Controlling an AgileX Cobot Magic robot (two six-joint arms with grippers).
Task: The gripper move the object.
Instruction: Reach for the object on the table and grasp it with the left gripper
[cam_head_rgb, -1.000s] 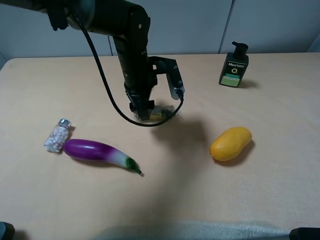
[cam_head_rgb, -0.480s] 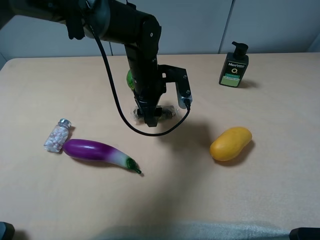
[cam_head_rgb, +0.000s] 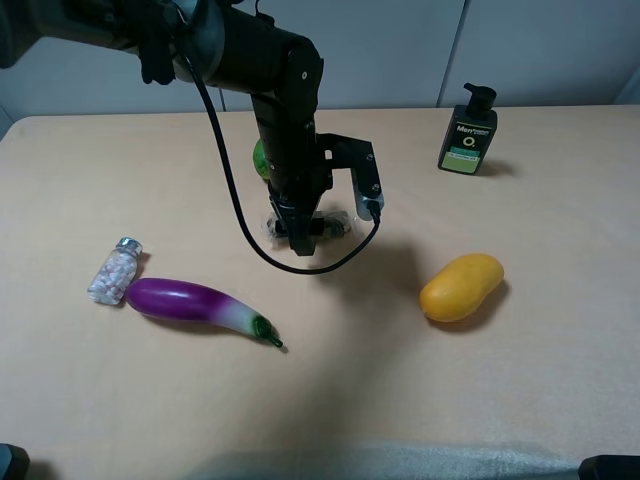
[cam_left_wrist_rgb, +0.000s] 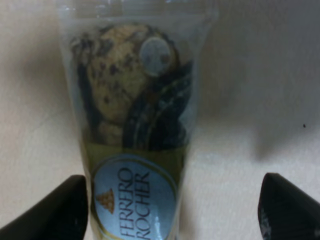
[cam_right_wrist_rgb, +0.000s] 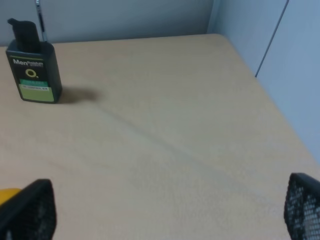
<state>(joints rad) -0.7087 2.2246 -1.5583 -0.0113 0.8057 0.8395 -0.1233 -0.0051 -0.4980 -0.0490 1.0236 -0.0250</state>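
Since approx. 1 s earlier, the left arm had been shifted a little toward the right of the overhead view, so that a green round item (cam_head_rgb: 259, 160) behind it was uncovered. Over the last half sec. hardly any change was noted.

The left gripper (cam_head_rgb: 302, 238) was held low over the object (cam_head_rgb: 340, 226), which lay on the table (cam_head_rgb: 520, 400) near its ctr. It was well apart from the eggplant (cam_head_rgb: 195, 303), pill bottle (cam_head_rgb: 115, 270), mango (cam_head_rgb: 460, 287) and pump bottle (cam_head_rgb: 467, 132).

In the left wrist view the fingers (cam_left_wrist_rgb: 62, 212) were shown spread wide, w/ the object lengthwise btw. them but off-ctr. It lay just beside one finger, poss. touching it, w/ a clear gap to the other. Nothing was pinched yet. The right gripper (cam_right_wrist_rgb: 167, 210) was seen w/ fingers spread too & nothing btw. them.

The step in hand was judged to be the closing of the grasp. For that to be done well:
- The wrist would best be nudged sideways first, so the object is centred & not shoved as one finger arrives early.
- The firm middle should be taken across its width, not the twisted ends.
- Pressure should be kept light, as the wrapper looked slippery & the contents crushable.
- A straight lift should be made before any sideways travel.
- The hanging cable loop (cam_head_rgb: 300, 265) should be kept off the table.
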